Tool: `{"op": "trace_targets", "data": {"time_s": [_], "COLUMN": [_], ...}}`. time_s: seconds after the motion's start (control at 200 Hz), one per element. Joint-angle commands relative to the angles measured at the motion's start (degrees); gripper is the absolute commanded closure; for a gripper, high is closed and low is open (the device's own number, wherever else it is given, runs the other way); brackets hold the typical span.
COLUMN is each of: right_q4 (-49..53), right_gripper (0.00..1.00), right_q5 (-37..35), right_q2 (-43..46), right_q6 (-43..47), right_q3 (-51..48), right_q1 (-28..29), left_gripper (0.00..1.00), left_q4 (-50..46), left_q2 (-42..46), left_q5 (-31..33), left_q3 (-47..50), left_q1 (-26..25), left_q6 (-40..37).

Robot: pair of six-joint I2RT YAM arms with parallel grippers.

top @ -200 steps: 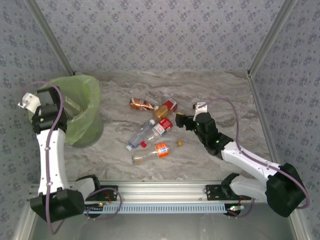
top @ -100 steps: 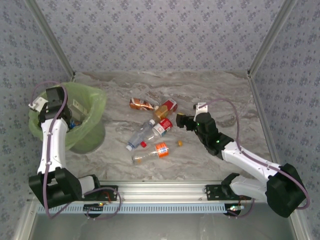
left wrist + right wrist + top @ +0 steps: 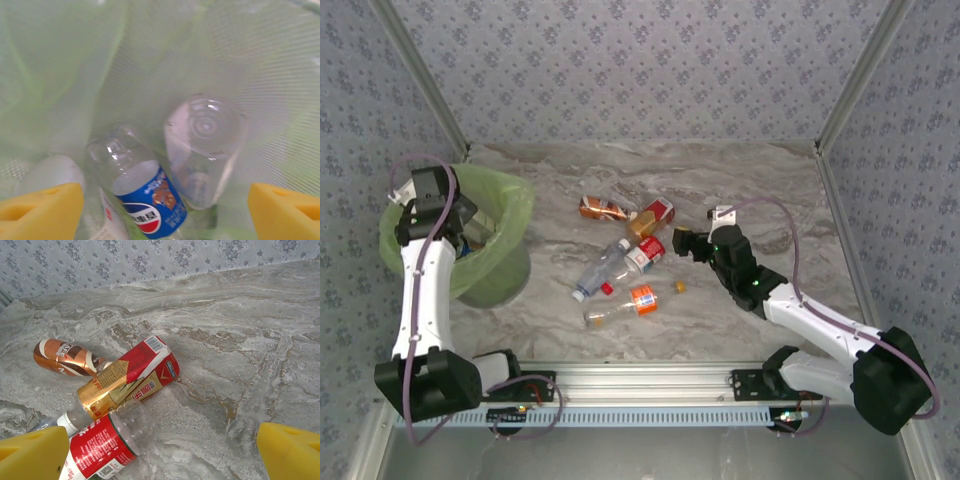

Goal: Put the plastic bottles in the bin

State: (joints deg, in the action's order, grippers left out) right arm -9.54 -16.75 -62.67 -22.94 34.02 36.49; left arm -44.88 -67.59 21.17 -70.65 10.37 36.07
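Left gripper [image 3: 165, 210]: jaws wide, empty — over bottles [image 3: 145, 195] inside the bin [image 3: 60, 60].
Right gripper [image 3: 162, 455]: spread open beside the red-label bottle [image 3: 100, 450] — open bench [image 3: 240, 365] beyond.

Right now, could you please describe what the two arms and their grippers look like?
The left arm and right arm share slim white links between bulky black joints and bases. A lilac cable runs loosely along each. The left fingers and right fingers are yellow wedges.
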Motion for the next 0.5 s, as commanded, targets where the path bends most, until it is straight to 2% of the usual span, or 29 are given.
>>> {"op": "trace_targets", "data": {"time_s": [0.0, 0.22, 0.495], "right_q4": [0.4, 0.4, 0.3], "right_gripper": [0.01, 0.01, 0.01], "right_q5": [-1.1, -1.2, -0.6], "right_q2": [-0.1, -0.3, -0.6], "right_q6": [-0.5, -0.5, -1.5], "right_q3": [2.1, 2.2, 2.0], "right_q1": [-0.3, -0.4, -0.8], "left_gripper": [0.14, 0.01, 0.01], "left_q4": [0.7, 3.7, 6.5], "left_q2": [1.8, 4.1, 1.0], "left_q5": [-2.5, -7.2, -5.2], "left_q3": [-3.3, -5.6, -11.1], "left_q1": [-1.5, -6.0, -23.3], "left_q6": [-1.7, -5.2, -12.2]}}
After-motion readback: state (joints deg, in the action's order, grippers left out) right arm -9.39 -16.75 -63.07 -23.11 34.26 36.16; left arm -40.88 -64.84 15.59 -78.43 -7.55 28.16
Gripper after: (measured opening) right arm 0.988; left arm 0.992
